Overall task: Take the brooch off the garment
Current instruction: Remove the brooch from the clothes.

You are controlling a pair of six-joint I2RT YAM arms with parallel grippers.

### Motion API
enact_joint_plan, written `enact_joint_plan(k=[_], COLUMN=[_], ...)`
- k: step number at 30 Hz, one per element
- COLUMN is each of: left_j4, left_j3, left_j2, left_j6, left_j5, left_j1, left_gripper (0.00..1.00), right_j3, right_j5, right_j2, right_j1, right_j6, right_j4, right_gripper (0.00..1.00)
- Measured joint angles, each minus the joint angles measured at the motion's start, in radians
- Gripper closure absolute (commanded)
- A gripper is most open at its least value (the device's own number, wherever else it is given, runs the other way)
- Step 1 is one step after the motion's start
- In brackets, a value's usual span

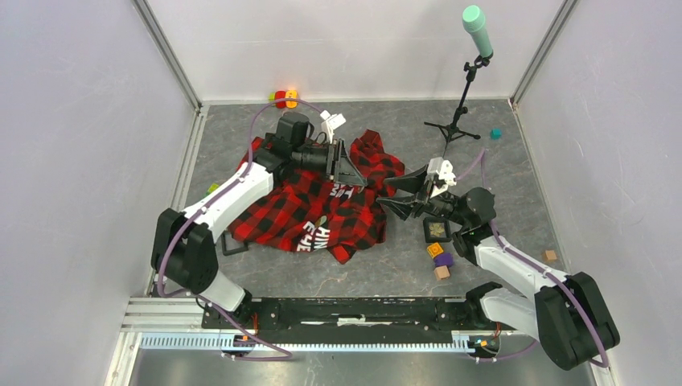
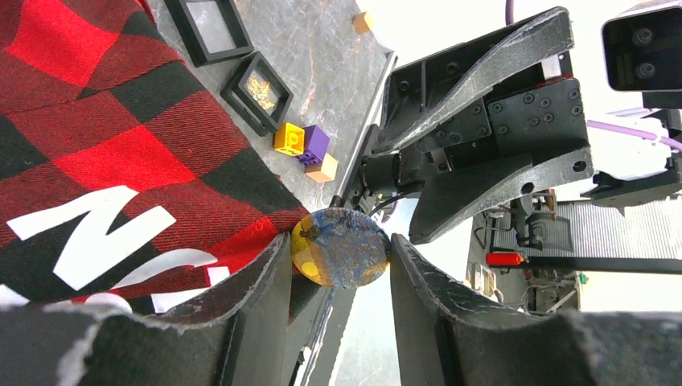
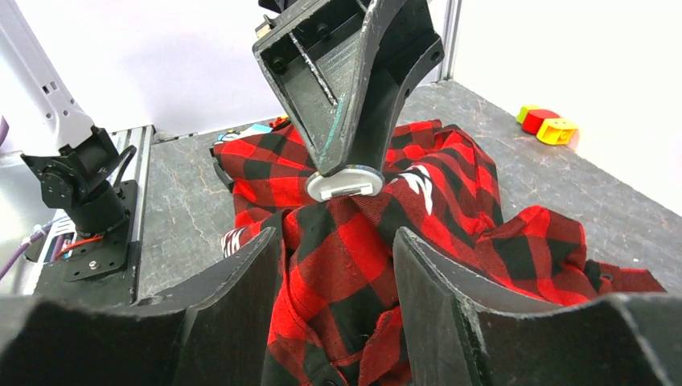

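The garment [image 1: 306,211], a red-and-black check shirt with white letters, lies crumpled in the middle of the table. My left gripper [image 1: 354,174] is above its right part, shut on the brooch [image 2: 342,248], a round blue-and-yellow disc. In the right wrist view the brooch's silver back [image 3: 344,182] sits at the left fingers' tips, with shirt cloth [image 3: 354,265] drawn up to it. My right gripper [image 1: 399,198] is open at the shirt's right edge. Its fingers stand on either side of the raised cloth, not closed on it.
A black square frame [image 1: 437,230] and yellow, purple and tan blocks [image 1: 441,259] lie right of the shirt, by the right arm. A microphone stand [image 1: 458,121] is at the back right, a teal block [image 1: 496,133] beyond it. A red-and-yellow toy [image 1: 285,99] is by the back wall.
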Motion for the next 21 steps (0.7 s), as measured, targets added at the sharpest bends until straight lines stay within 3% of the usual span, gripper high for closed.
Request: enact_joint_plan(k=[6,13,15,18,21], left_j4=[-0.124,-0.265,-0.289,-0.368,-0.390], left_j3=[0.012,0.048,0.075,0.193,0.328], left_j2=[-0.059,-0.224,-0.253,-0.225,-0.149], left_j6=[0.083,0.320,0.371,0.437,0.492], left_j5=[-0.108,-0.534,-0.593,-0.588,-0.449], left_j1=[0.000,-0.061,-0.072,-0.064,-0.043], left_gripper=[0.67,0.69,0.71,0.74,0.75], right_j3=[0.000,0.006,0.021,0.058,0.104], right_j5=[-0.022,-0.027,-0.032,-0.050,-0.073], right_j2=[0.036,0.080,0.100,0.124,0.126], right_j1=[0.000,0.008,0.013,0.022,0.033], right_j6=[-0.001,0.026,0.028,0.015,-0.021], right_j4=[0.041,0.055,0.054,0.052,0.030], right_gripper=[0.43,0.44,0.49,0.50,0.49])
